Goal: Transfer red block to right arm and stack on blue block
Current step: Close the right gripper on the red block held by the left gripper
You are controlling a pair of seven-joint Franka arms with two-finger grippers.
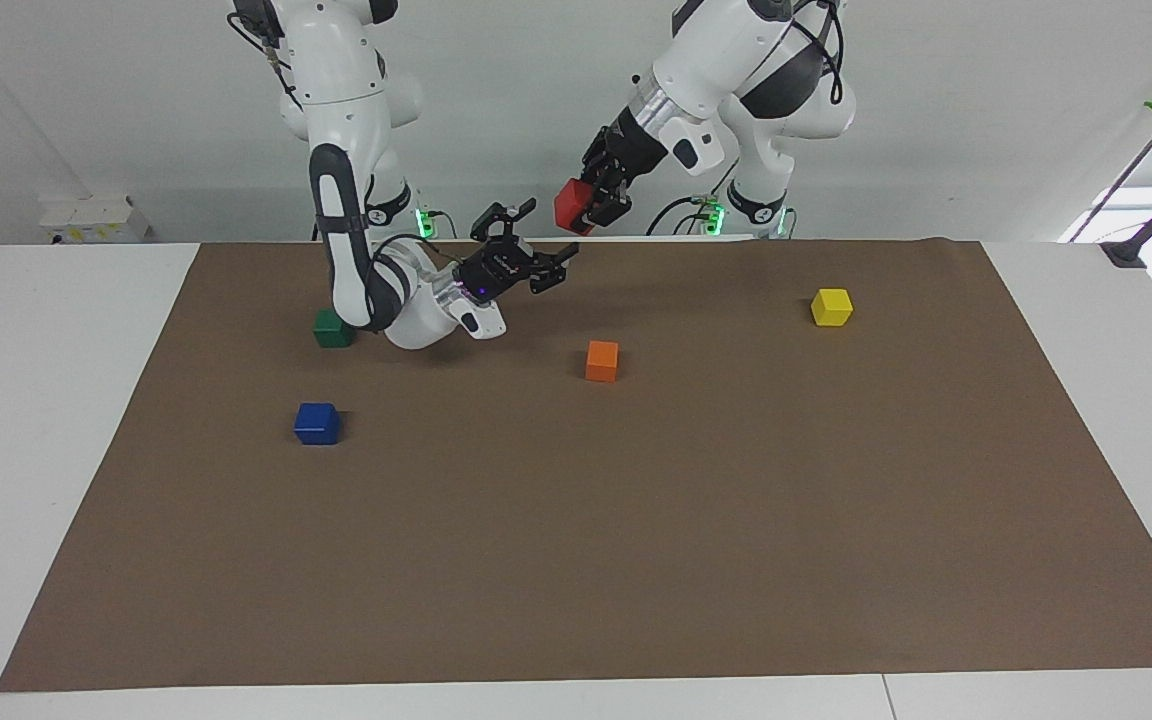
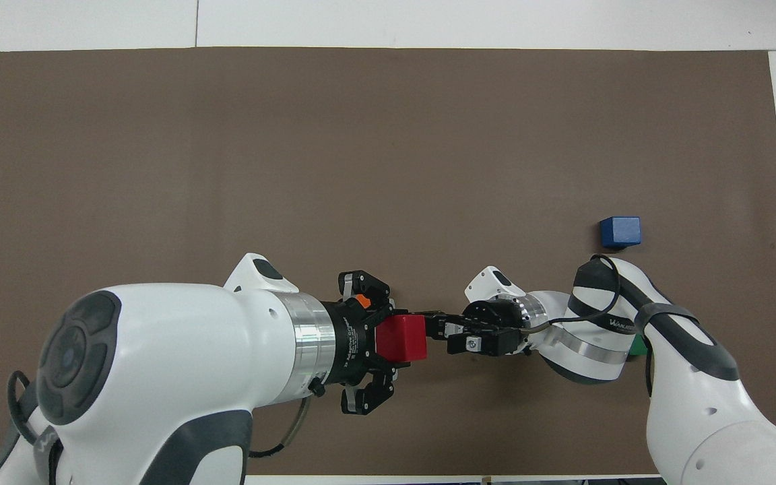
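Clamped on the red block (image 1: 572,203), the left gripper (image 1: 598,205) holds it in the air above the robots' edge of the brown mat (image 1: 636,560), the cube's free faces turned toward the right arm's end of the table, seemingly so the other hand can take it. The right gripper (image 1: 536,250) faces it with fingers spread wide and empty, just short of the cube in the facing view; from overhead its fingertips appear level with the cube's face, so contact cannot be settled. The handover looks ready to begin but not yet made. The blue block (image 1: 317,423), where the red one must end up, sits alone on the mat toward the right arm's end, well apart from both hands. A green block (image 1: 332,328) lies nearer the robots than the blue, partly hidden by the right arm's elbow. An orange block (image 1: 602,361) and a yellow block (image 1: 831,307) rest farther along the mat; neither seems to obstruct the route to the blue.
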